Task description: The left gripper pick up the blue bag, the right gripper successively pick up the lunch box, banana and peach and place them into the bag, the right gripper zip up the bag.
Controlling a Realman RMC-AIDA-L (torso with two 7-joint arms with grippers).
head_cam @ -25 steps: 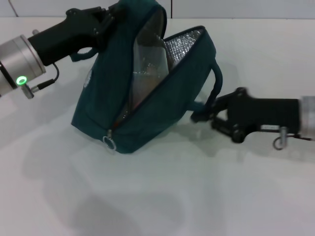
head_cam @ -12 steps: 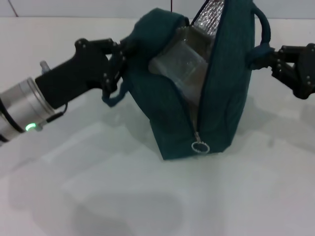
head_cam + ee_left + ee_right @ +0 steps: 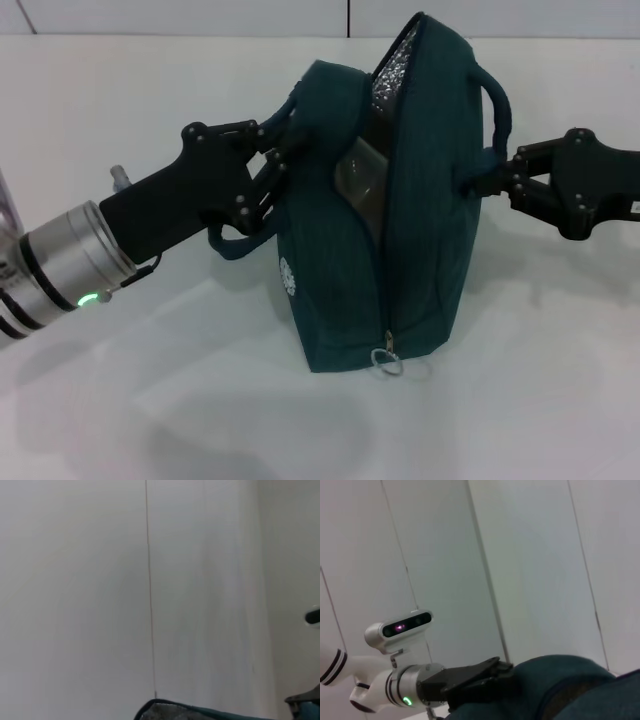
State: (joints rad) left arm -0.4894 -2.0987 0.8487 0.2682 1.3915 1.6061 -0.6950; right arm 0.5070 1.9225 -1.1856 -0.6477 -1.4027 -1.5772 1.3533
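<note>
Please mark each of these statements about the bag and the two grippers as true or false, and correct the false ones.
1. The blue bag stands upright on the white table. True.
2. The bag is fully zipped. False: its top gapes, showing silver lining and something clear inside.
3. The left gripper holds the bag at the handle on its own side. True.
4. The right gripper rests far from the bag. False: it is at the opposite handle.
5. The zipper's ring pull sits near the top. False: it hangs near the bag's base.
</note>
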